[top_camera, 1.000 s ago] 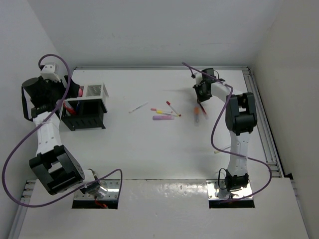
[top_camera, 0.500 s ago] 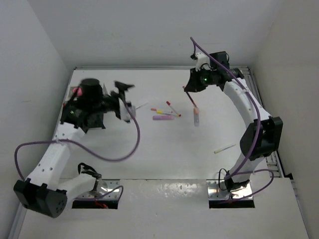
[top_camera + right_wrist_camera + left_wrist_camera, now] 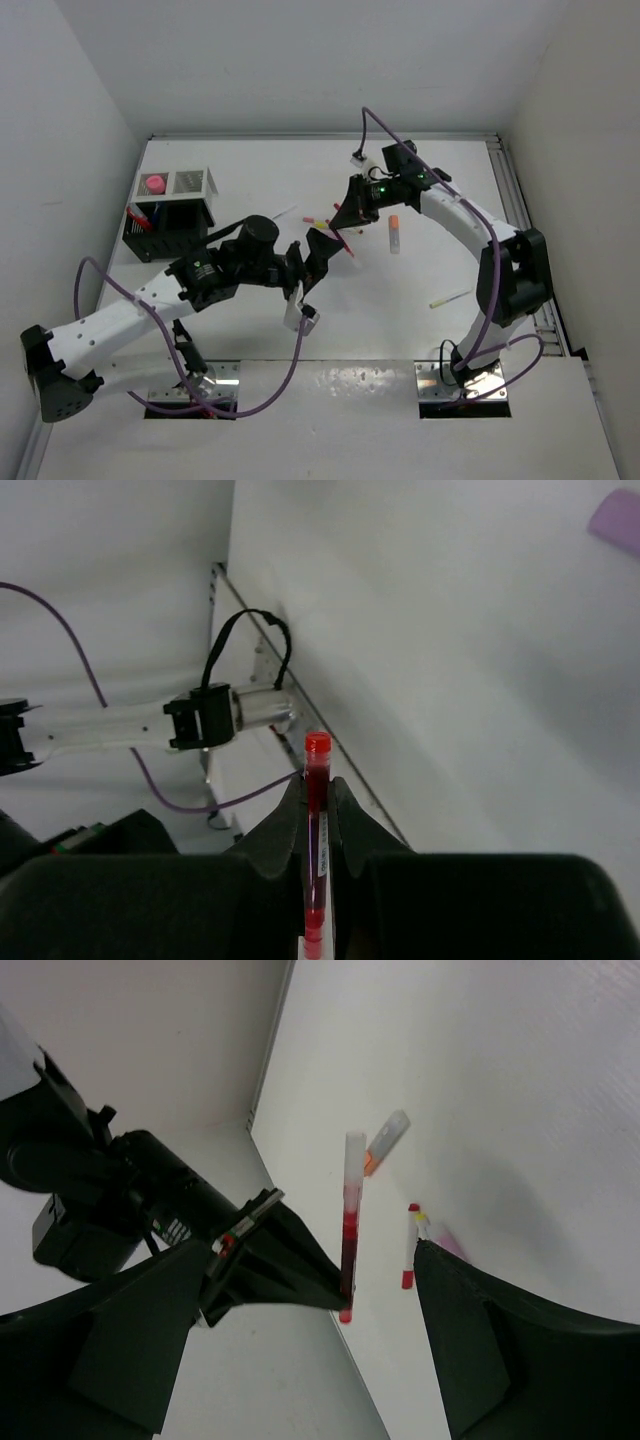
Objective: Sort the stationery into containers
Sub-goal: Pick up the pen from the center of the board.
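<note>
My right gripper (image 3: pixel 341 221) is shut on a red pen (image 3: pixel 317 770), held above the middle of the table. My left gripper (image 3: pixel 321 253) is open and empty, right next to it; in its wrist view the red pen (image 3: pixel 350 1230) and the right fingers show between its open fingers (image 3: pixel 150 1340). On the table lie an orange-and-white marker (image 3: pixel 394 235), a white pencil (image 3: pixel 278 216), a yellow pencil (image 3: pixel 450 297) and a red-and-white pen (image 3: pixel 409 1252) by a pink piece (image 3: pixel 452 1247). The black organizer (image 3: pixel 170 238) and white bin (image 3: pixel 195 182) stand at the far left.
A pink round piece (image 3: pixel 153 184) sits in a compartment beside the white bin, and red and blue pens (image 3: pixel 140 217) stand in the organizer. A metal rail (image 3: pixel 530 250) runs along the table's right edge. Purple cables loop around both arms.
The left arm has swung from the organizer to the table's middle. The right arm has lifted the red pen and moved left toward the left gripper.
</note>
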`<action>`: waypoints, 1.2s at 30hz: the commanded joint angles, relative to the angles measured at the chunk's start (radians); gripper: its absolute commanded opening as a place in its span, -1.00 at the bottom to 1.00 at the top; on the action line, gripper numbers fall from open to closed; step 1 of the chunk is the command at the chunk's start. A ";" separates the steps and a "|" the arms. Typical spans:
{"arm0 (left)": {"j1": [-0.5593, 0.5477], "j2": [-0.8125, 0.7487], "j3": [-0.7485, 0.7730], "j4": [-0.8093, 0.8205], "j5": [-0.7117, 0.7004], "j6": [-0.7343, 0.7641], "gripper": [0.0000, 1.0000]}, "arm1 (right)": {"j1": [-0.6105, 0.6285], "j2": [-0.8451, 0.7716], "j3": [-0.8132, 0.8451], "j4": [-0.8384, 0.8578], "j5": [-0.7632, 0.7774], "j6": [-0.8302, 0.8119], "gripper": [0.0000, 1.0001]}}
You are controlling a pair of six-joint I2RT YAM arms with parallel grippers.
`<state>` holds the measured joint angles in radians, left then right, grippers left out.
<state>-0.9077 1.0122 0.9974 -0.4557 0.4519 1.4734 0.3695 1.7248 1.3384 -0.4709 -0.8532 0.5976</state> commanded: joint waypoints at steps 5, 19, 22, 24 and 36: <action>-0.072 0.071 0.012 0.088 -0.048 -0.022 0.82 | 0.043 -0.091 -0.061 0.176 -0.075 0.243 -1.00; -0.105 0.186 0.044 0.107 -0.076 -0.091 0.30 | 0.071 -0.123 -0.056 0.138 -0.017 0.271 -1.00; -0.106 0.203 0.044 0.124 -0.078 -0.091 0.01 | 0.071 -0.122 -0.056 0.140 -0.014 0.278 -1.00; -0.106 0.215 0.046 0.134 -0.084 -0.094 -0.13 | 0.069 -0.119 -0.054 0.144 -0.014 0.284 -1.00; -0.096 0.183 0.055 0.190 -0.128 -0.244 -1.00 | 0.045 -0.130 -0.058 0.095 -0.024 0.212 0.58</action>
<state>-1.0023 1.2350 1.0256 -0.2974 0.3374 1.3045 0.4290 1.6421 1.2697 -0.3576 -0.8669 0.8467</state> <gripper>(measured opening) 0.205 0.683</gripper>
